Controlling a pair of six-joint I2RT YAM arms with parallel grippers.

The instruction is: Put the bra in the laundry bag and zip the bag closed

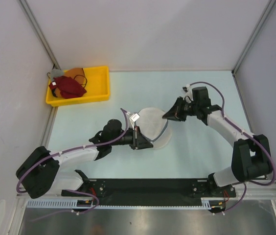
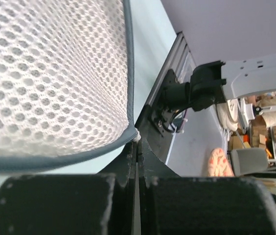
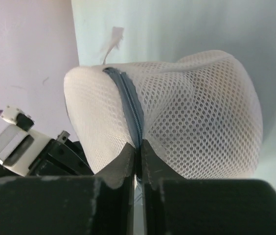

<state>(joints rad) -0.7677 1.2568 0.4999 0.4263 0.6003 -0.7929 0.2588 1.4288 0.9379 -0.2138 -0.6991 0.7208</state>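
laundry bag (image 2: 55,73) cropped at edge, red bundle (image 1: 71,87) possibly clothing

White mesh laundry bag (image 1: 153,123); glossy plastic bin (image 1: 102,82).

Pale mint table (image 1: 192,152), boxed in by plain greyish walls (image 1: 148,29) at 9, 12 and 3 o'clock, metal posts (image 1: 37,32) at 11 and 1. Soft, even light. Off past the table there's a grey chair (image 2: 248,159) and cardboard boxes (image 2: 270,122).

White links (image 1: 79,155), black joints (image 1: 249,164), purple cables (image 1: 206,82); left gripper (image 2: 137,142), right gripper (image 3: 139,147) black.
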